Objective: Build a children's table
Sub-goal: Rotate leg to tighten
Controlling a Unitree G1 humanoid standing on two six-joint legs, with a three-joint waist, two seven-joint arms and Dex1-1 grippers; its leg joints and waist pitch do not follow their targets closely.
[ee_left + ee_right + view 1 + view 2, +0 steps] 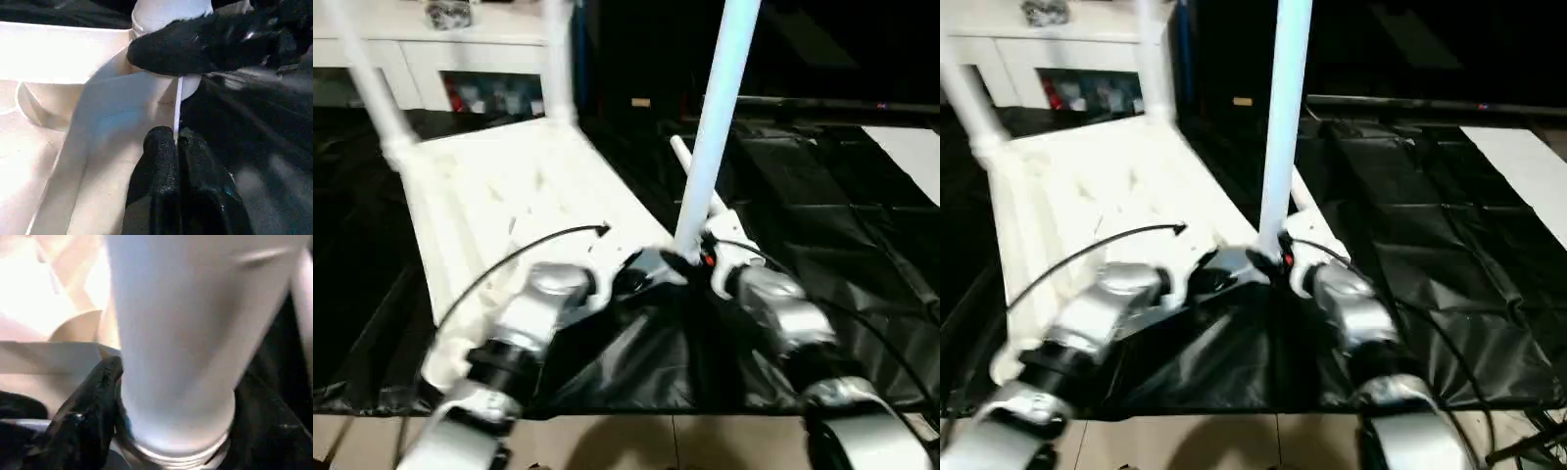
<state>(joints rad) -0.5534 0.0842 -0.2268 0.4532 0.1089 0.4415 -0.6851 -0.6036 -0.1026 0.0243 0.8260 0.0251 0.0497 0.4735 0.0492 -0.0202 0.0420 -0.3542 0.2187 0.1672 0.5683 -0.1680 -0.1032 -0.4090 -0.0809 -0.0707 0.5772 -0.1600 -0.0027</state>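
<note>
Left eye view: the white table top lies upside down on black sheeting, ribbed underside up. Two legs stand in its far corner sockets (their upper ends run out of the picture). At the near right corner a third leg stands upright in its socket, and a fourth leg lies on the sheeting just behind it. The right gripper has its jaws pinching the base of the upright leg; the right wrist view shows a black finger pressed against the tube. The left gripper has its jaws pressed together on the thin edge of the top, just beside that socket.
</note>
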